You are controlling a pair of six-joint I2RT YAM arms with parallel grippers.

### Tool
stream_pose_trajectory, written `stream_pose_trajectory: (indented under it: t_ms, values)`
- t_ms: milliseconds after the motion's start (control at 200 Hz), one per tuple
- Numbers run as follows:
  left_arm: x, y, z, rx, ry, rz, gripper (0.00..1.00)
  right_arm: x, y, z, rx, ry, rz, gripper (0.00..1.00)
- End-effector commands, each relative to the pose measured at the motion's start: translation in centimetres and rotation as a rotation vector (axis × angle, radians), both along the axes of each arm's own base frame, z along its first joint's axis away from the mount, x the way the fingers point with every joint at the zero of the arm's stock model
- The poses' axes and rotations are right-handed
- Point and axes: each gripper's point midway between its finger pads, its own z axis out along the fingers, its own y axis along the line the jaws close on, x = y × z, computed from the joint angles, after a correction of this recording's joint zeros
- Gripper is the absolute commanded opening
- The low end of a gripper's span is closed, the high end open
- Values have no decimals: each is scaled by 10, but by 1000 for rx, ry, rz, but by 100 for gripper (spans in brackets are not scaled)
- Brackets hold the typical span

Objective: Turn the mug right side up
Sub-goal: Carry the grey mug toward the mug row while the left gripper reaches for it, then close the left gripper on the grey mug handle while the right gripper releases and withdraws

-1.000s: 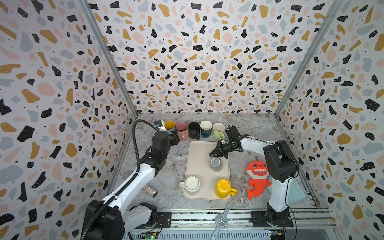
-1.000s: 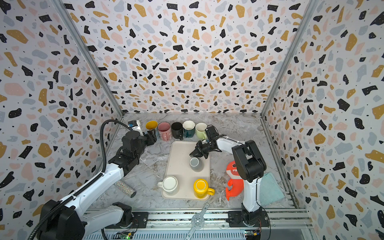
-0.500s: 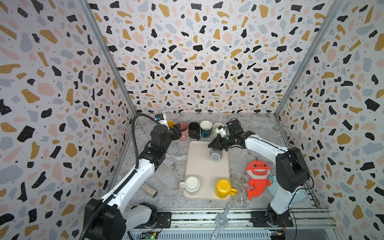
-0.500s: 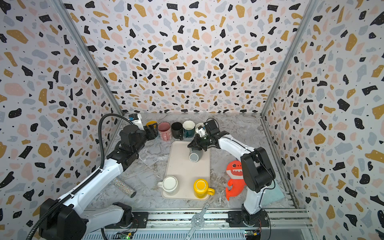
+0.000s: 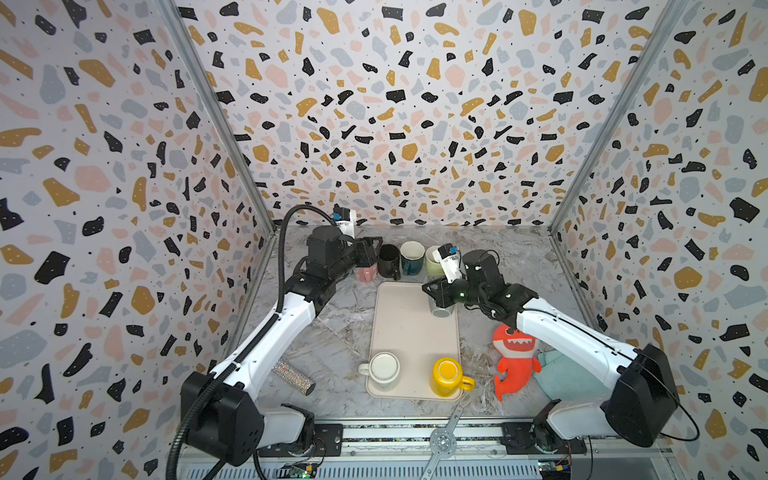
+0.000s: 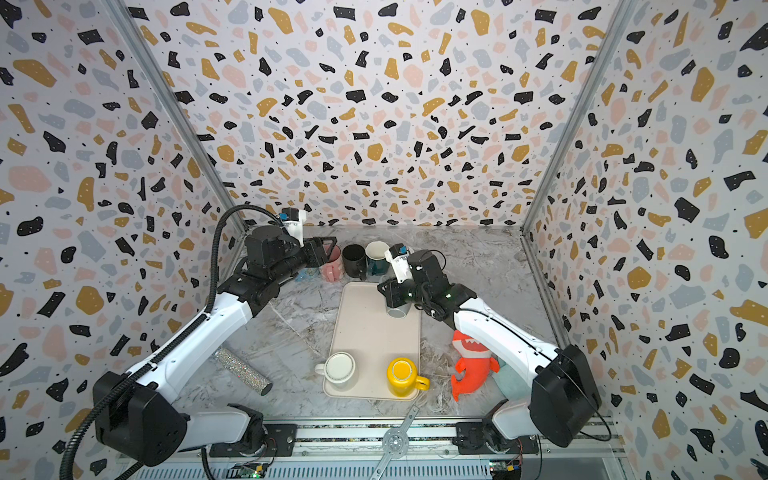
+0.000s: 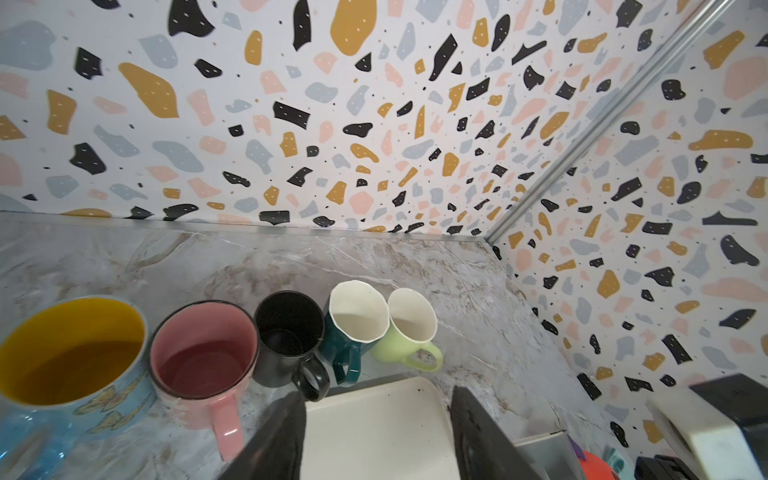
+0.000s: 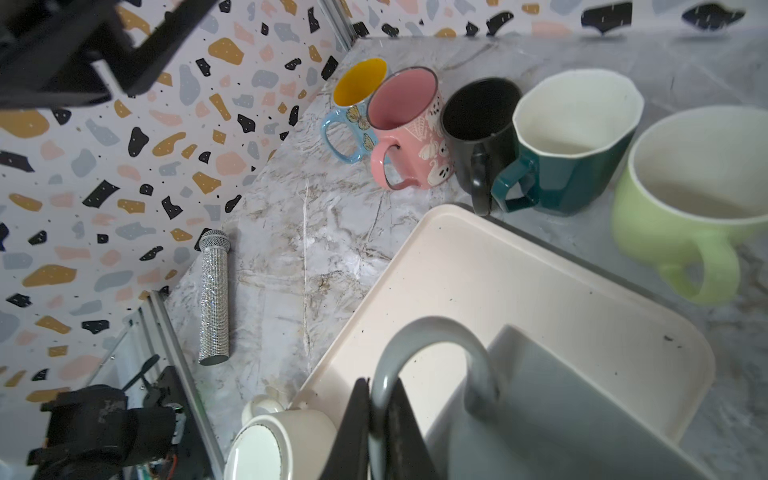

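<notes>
Two pincers differ: the right gripper (image 8: pixel 380 387) is clenched on the handle of the grey mug (image 5: pixel 441 311), at one o'clock over the cream tray (image 5: pixel 407 332). The left gripper (image 7: pixel 376 399) stands released and empty, by the pink mug (image 7: pixel 203 349), at eleven o'clock of it.

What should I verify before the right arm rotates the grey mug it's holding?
1. Grip: right gripper is shut on the grey mug by its handle: ok.
2. Mug lifted clear of the tray: ok.
3. Bare tray beside the mug for setting it down: ok.
4. Left gripper out of the swing, open and empty near the pink mug: ok.
5. Clearance from the green mug behind the right wrist: cannot tell; the two overlap in both top views.
</notes>
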Motion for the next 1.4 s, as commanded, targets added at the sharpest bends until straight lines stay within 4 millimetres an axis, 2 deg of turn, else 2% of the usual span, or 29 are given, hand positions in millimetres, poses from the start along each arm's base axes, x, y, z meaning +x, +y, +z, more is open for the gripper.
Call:
stream_pose_trajectory:
  t_ms: [0,195,450,586,831,1146,1261,1397]
  values:
    - [-15,-25,12,-5,-6,-183,56,-1,0,54,-38,-373,-11,0]
    - [-37,-49,-1,92,40,-369,56,-13,1,62,-147,-610,-32,0]
    - [-79,-80,0,105,28,-590,57,-12,-2,75,-210,-757,-71,0]
    - [-94,-92,-3,95,41,-676,58,-12,-1,81,-236,-814,-81,0]
    - [-101,-101,-6,71,59,-729,59,-16,10,84,-251,-852,-59,0]
    - [-98,-108,-14,59,91,-740,56,-20,19,83,-261,-871,-45,0]
    - [-97,-109,-17,58,102,-740,48,-20,20,84,-260,-873,-47,0]
    - [-97,-109,-23,58,121,-741,31,-19,18,86,-259,-876,-56,0]
